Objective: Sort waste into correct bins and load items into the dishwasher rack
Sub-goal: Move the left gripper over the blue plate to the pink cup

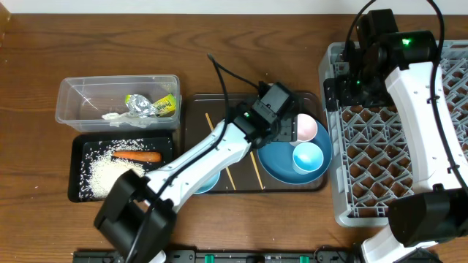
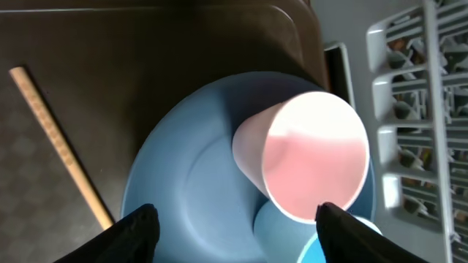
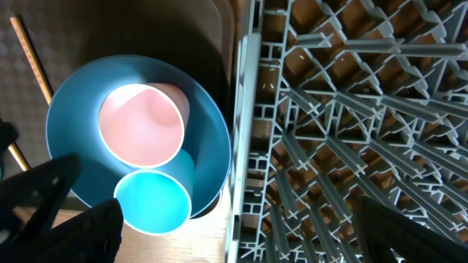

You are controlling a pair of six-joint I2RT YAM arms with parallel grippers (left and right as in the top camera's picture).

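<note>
Two arms were over the wooden table (image 1: 29, 44). The left gripper (image 2: 238, 219) hung low over the brown serving tray (image 1: 194, 124), its fingers (image 2: 139, 234) apart to the left of the small pink cup (image 2: 307, 157). From the wrist view we saw no finger pressed against the cup. That cup sat on the large round blue plate (image 1: 274, 162), just beside the small light blue cup (image 1: 307, 157), both with their mouths open toward the cameras. The pink one stood straight.

The plate lay at the right end of the serving tray, next to the grey dishwasher rack (image 1: 338, 183). Two thin wooden chopsticks (image 1: 212, 130) lay apart on the tray's bare floor. The pale blue bowl (image 1: 208, 183) showed only partly from beneath the left arm.

The right gripper (image 3: 227, 204) hovered above the rack's left wall with its fingers spread wide and nothing between them.

Farther left, the clear plastic tub (image 1: 73, 91) held the yellow-green shiny wrapper (image 1: 157, 104) and a crumpled white napkin (image 1: 111, 115). Touching its near side, the shallow black tray (image 1: 77, 146) held loose white rice grains (image 1: 110, 175), with the slim orange food piece (image 1: 137, 155) lying at their upper edge.
</note>
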